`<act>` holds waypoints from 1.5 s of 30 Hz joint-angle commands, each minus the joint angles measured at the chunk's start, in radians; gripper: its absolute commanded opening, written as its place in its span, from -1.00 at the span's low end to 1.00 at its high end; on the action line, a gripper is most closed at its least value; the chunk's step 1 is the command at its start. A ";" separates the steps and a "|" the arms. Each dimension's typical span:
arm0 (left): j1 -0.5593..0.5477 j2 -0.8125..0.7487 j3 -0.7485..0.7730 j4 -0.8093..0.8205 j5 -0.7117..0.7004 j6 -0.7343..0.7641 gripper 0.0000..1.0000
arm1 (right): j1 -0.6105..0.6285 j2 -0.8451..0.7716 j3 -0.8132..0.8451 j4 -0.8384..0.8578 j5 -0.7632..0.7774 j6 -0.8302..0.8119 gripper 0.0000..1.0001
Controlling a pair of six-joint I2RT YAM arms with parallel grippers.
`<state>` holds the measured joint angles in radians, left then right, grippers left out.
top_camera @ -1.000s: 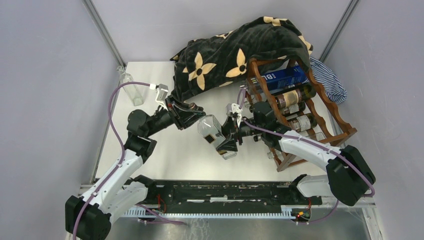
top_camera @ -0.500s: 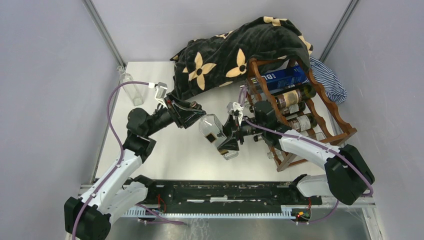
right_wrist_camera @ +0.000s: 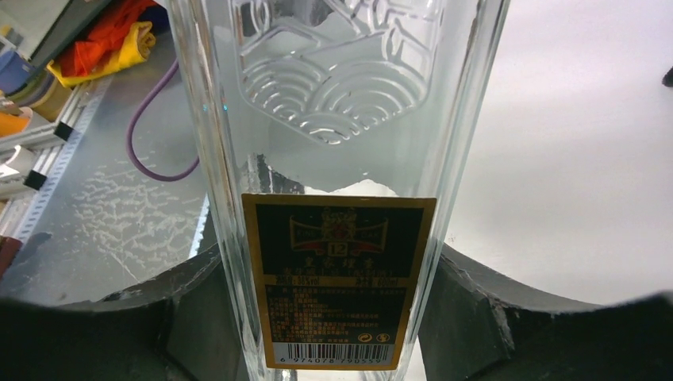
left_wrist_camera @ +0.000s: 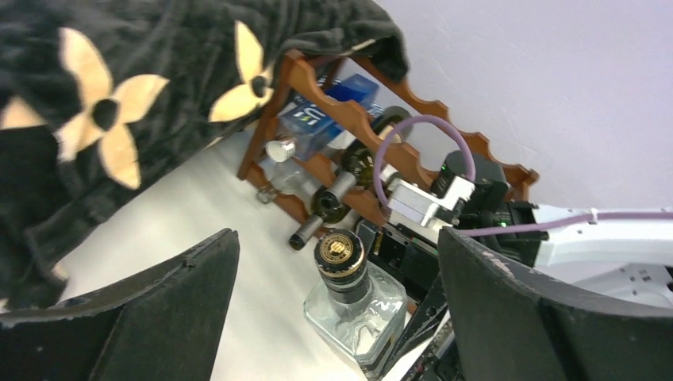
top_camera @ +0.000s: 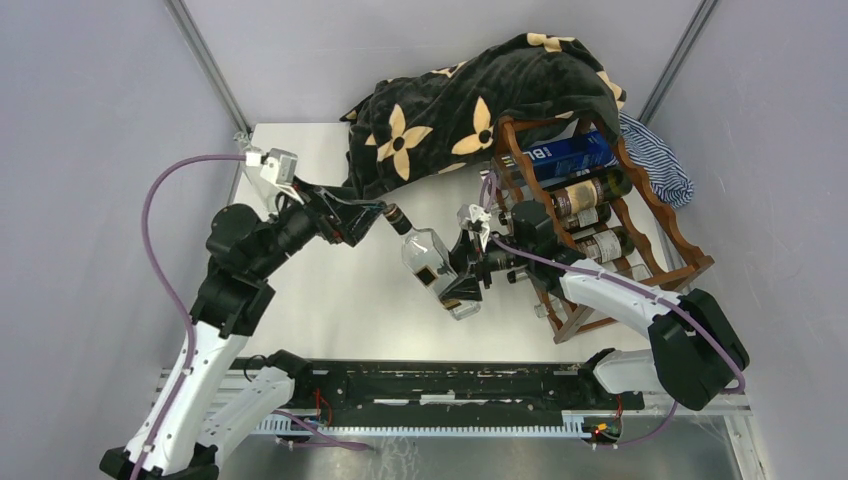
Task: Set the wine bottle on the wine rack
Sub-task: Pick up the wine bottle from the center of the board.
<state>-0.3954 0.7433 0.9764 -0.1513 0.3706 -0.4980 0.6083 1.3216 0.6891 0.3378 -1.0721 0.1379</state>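
1. Right hand point(top_camera: 458, 283): pinching the wine bottle point(top_camera: 428, 258) across its lower body. In the wrist view, the dark fingers point(right_wrist_camera: 508, 317) press the glass on both sides at label height.
2. Wine bottle: clear square glass with a dark cap and a black-and-gold label. It is over the middle of the worktop point(top_camera: 330, 300), just off the 9 o'clock side of the wine rack point(top_camera: 655, 235), and in none of its tiers.
3. Bottle axis, top view: the long axis is tilted, with the cap toward 11 o'clock and the base toward 5 o'clock. The neck points away from the rack.
4. Right arm: it rises from its base at 5 o'clock and reaches toward 10 o'clock across the rack's near end, with the wrist behind the bottle.
5. Left hand point(top_camera: 365, 218): spread wide and holding nothing. The bottle cap lies just beyond its fingertips, on the hand's centre line in the wrist view. No contact can be seen.
6. Left arm: it rises from 7 o'clock with the elbow high, and the forearm and hand point toward 3 o'clock.
7. Wine rack: it stands at 2 o'clock on the worktop. Dark bottles point(top_camera: 590, 192) and a blue box point(top_camera: 565, 155) lie in its tiers.
8. Black blanket point(top_camera: 450, 110): it has tan flower motifs and is draped over the rack's far end.
9. Striped cloth point(top_camera: 655, 165): it lies at the rack's 1 o'clock side.
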 commanded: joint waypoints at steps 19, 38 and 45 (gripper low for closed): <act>-0.006 0.042 0.148 -0.455 0.001 -0.058 1.00 | 0.124 -0.020 0.427 -0.850 0.298 -1.000 -1.00; -0.006 0.049 -0.153 -0.265 0.463 -0.153 0.88 | 0.181 -0.041 0.587 -1.042 0.621 -1.270 -1.00; -0.013 0.096 -0.187 -0.217 0.501 -0.200 0.74 | 0.189 -0.042 0.576 -1.036 0.658 -1.274 -1.00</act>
<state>-0.3996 0.8211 0.7937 -0.4599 0.7979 -0.6365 0.7879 1.3216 1.2057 -0.7910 -0.4202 -1.1118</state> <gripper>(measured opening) 0.908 0.704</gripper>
